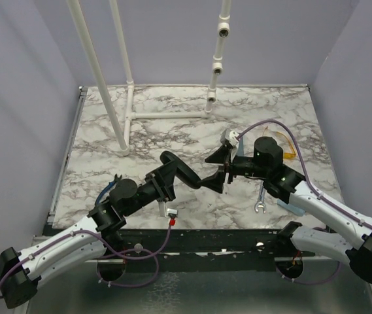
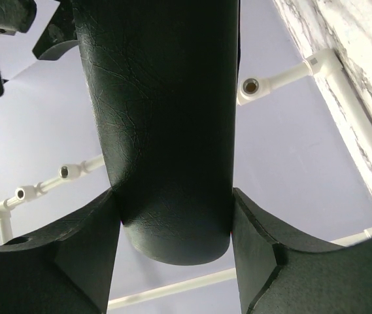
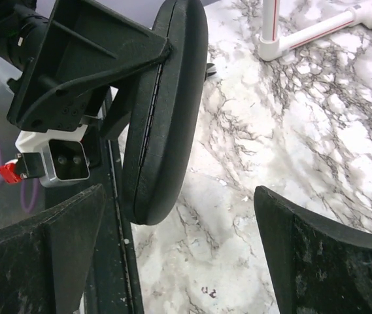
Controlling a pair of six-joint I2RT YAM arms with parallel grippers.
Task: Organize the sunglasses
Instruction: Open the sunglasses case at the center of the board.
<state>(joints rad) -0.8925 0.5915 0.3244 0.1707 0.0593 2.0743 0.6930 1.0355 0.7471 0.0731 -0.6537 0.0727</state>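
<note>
My left gripper is shut on a black oval case and holds it above the table's middle; in the left wrist view the case fills the gap between both fingers. The case is closed, its seam showing. My right gripper stands open at the case's free end. That end hangs between its fingers, nearer the left one and apart from both. Yellow-orange sunglasses lie on the marble behind the right wrist, partly hidden by it.
A white pipe frame stands at the back left of the marble table. A blue-grey case peeks out under the right forearm. A small metal spanner-shaped piece lies near the front edge.
</note>
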